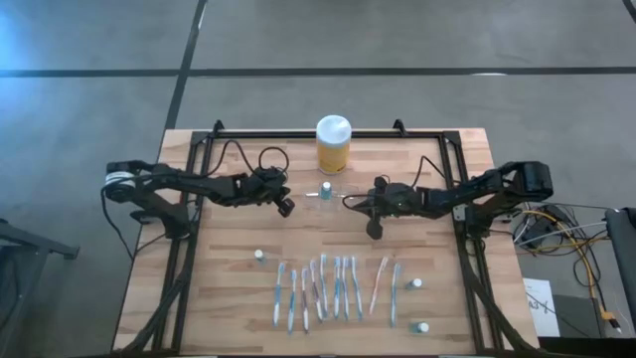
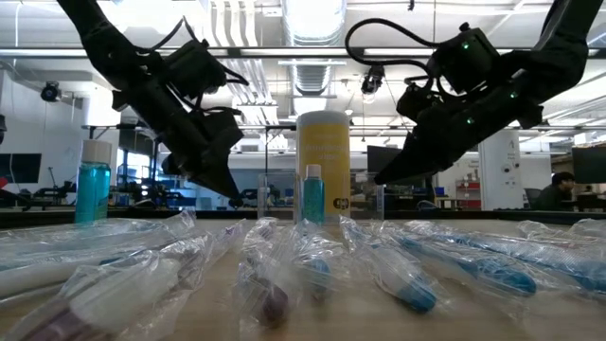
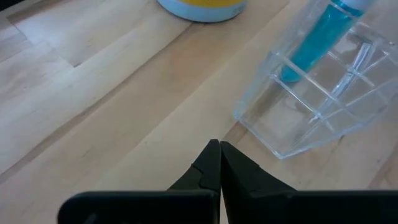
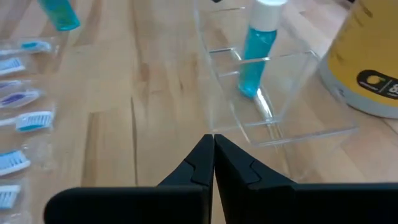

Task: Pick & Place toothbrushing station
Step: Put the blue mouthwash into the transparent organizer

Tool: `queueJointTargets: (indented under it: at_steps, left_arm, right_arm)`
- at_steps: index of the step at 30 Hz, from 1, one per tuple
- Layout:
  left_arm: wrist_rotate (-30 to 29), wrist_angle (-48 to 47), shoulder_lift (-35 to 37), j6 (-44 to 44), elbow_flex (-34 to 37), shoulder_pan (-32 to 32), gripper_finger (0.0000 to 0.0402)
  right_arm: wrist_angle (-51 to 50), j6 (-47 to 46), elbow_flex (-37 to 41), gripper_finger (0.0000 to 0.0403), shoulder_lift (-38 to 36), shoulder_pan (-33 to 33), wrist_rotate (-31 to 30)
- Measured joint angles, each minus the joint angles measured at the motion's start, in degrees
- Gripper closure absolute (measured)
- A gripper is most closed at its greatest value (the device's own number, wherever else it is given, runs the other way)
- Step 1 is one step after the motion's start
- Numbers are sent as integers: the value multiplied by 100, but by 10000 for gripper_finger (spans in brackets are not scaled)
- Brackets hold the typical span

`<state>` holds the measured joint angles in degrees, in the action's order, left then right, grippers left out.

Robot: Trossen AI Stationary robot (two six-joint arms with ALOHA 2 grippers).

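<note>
The clear plastic holder (image 1: 325,191) stands near the back middle of the wooden surface (image 1: 229,288), just in front of the yellow jar (image 1: 333,145) with its white lid. One small blue bottle (image 4: 256,53) with a white cap stands upright in one of the holder's compartments.

The left gripper (image 1: 285,207) hangs above the surface just to the left of the holder, its fingers (image 3: 208,163) pressed together and holding nothing. The right gripper (image 1: 375,231) hangs on the holder's other side, slightly nearer the front edge, and its fingers (image 4: 202,158) are likewise closed and empty. Neither touches the holder.

Along the front of the surface lies a row of wrapped toothbrushes (image 1: 333,288), side by side in clear packets. Other small blue bottles stand apart: one to the left of the row (image 1: 259,256), and two near the right front corner (image 1: 415,283) (image 1: 423,327).
</note>
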<state>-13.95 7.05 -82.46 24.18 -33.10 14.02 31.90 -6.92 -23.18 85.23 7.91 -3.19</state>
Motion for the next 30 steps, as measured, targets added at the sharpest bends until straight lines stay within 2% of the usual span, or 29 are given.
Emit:
queueJointTargets:
  at_steps: [6,25,28,30]
  left_arm:
    - [41,6,0,2,0,-83,400]
    - [50,-33,59,-188,0,-100,399]
    - [110,-520,304,-353,-128,-100,397]
    - [117,-1222,572,-498,-356,-100,397]
  right_arm:
    - [-2,-65,0,394,0,14,-284]
    - [8,-20,4,394,-60,37,-267]
    - [5,88,7,394,-266,24,52]
    - [15,129,9,394,-476,8,335]
